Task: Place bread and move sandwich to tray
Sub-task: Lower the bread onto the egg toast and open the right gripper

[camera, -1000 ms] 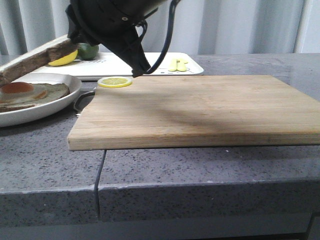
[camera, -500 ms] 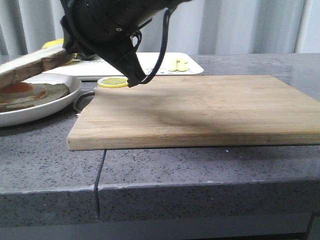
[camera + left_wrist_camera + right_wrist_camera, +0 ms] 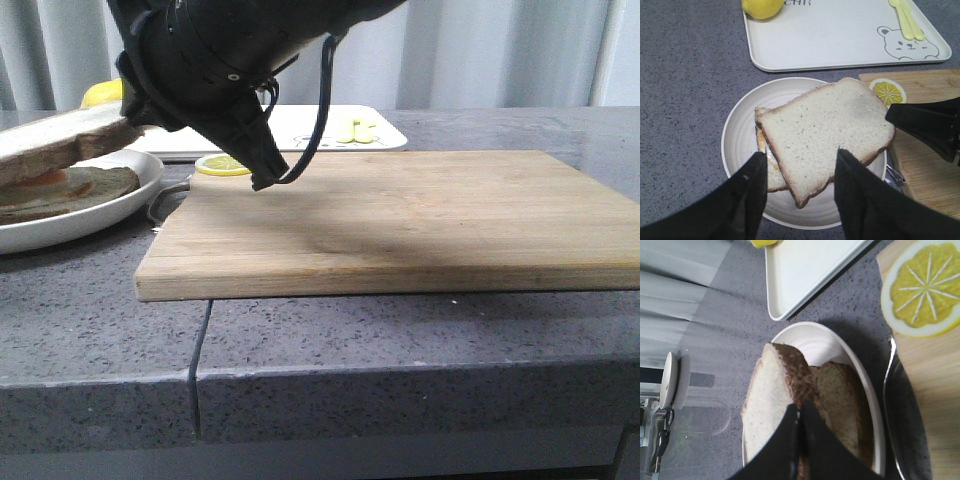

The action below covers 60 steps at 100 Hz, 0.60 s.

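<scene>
The bread (image 3: 60,145) has sunk lower over the sandwich (image 3: 70,190) — nearly placed; right pincer (image 3: 799,440) grips it, left pincer (image 3: 800,165) gapes empty.

Your right arm (image 3: 215,55) shows in the front view as a bulky matte-black housing with a small pale screw head in its casing and a black cable looping down beside it — it narrows to a dark wedge-shaped tip. In the left wrist view, your left gripper (image 3: 797,192) has two black fingers (image 3: 747,200) with narrow, tapering ends, perhaps rubber-coated.
</scene>
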### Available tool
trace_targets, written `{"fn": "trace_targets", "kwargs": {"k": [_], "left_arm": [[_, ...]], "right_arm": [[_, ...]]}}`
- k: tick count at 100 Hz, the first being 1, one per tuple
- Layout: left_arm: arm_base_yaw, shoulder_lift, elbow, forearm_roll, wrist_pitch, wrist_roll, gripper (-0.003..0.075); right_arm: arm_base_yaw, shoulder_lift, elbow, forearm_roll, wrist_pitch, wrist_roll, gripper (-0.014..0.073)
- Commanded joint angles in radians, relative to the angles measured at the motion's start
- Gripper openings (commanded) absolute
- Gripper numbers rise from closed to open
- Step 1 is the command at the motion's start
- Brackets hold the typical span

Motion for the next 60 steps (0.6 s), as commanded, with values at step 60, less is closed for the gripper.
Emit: {"fn": "trace_targets", "kwargs": {"k": [60], "left_arm": [[0.001,0.0,-0.035,-0.027,-0.051,0.0,0.0295]], "right_arm": [[-0.01,-0.204,-0.039,-0.307,-0.08,-0.06,0.0269]]}}
